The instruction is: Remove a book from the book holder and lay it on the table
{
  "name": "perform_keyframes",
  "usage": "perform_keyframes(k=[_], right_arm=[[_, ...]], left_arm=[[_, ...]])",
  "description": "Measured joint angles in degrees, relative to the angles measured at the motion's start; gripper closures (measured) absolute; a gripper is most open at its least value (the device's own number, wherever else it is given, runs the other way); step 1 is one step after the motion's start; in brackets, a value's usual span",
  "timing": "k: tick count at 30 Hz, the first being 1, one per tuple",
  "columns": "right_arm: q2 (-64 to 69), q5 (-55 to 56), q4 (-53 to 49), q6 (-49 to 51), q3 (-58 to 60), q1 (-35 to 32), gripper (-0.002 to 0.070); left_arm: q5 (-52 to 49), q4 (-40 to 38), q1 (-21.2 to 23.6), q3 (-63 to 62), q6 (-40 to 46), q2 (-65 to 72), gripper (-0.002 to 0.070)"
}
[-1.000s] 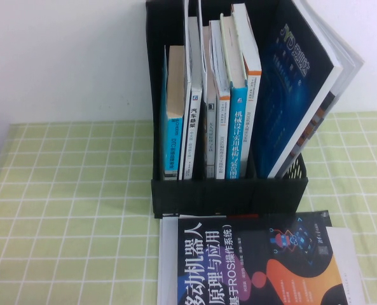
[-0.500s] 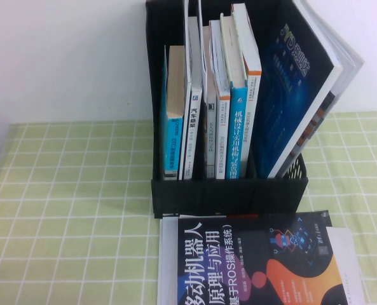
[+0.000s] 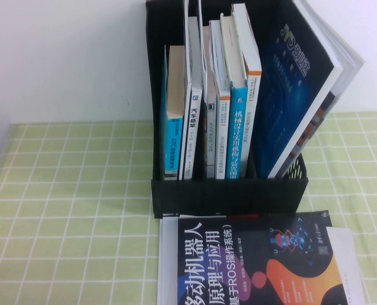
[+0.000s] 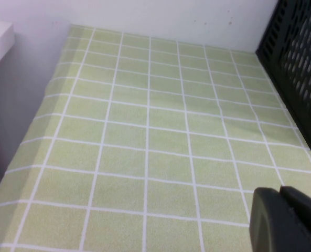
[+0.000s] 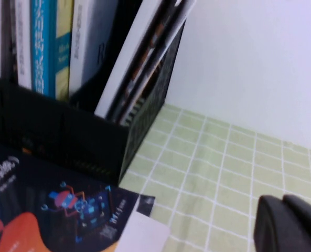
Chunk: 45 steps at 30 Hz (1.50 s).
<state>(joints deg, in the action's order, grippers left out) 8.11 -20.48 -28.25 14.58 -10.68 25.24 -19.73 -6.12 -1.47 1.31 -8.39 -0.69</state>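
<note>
The book (image 3: 258, 264) lies flat on the table (image 3: 74, 210), cover up, just in front of the book holder (image 3: 229, 197) — its top edge sits right by the holder's low front wall. Its white Chinese title runs along the black cover, with orange and blue graphics on the right part. White paper (image 3: 350, 267) shows beyond its left and right sides, so it seems to rest on something pale. In the right wrist view the same book (image 5: 50, 210) appears at the foot of the holder (image 5: 66, 142).

The holder stands upright at the back of the table against a white wall (image 3: 67, 57). Several books stand upright in its middle slots (image 3: 217, 101); a large dark-blue book (image 3: 296, 76) leans out to the right from the rightmost slot.

The left gripper (image 4: 289, 220) hangs over bare checked cloth to the left of the holder — only a dark tip shows, so whether its fingers are spread cannot be told. The right gripper (image 5: 289, 226) is over the cloth to the right of the holder, likewise a dark tip only, fingers unreadable
</note>
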Motion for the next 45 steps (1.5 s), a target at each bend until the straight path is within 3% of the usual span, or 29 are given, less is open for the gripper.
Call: perform_keyframes(k=[5,13,20,28,33,45], right_arm=[[-4.6,13.9,2.3,6.7,9.9,-7.9,0.0675],[-8.7,7.4,3.6,13.2,12.2,-14.5,0.0675],[-8.7,-0.5,11.5,1.4,12.2,-17.9,0.0675],[-8.7,-0.6,27.7,-18.0,12.2,-21.1,0.0675],[-8.7,-0.6,30.0,-19.9,12.2,-26.2,0.0675],[-8.7,-0.6,30.8,-20.0,12.2,-29.8,0.0675]], left_arm=[[0.0,0.0,0.0,0.0,0.0,0.0,0.0678],[0.0,0.1,0.0,0.0,0.1,0.0,0.0678],[0.0,0.1,0.0,0.0,0.1,0.0,0.0678],[0.0,0.1,0.0,0.0,0.2,0.0,0.0678],[0.0,0.1,0.0,0.0,0.2,0.0,0.0678],[0.0,0.1,0.0,0.0,0.2,0.0,0.0677]])
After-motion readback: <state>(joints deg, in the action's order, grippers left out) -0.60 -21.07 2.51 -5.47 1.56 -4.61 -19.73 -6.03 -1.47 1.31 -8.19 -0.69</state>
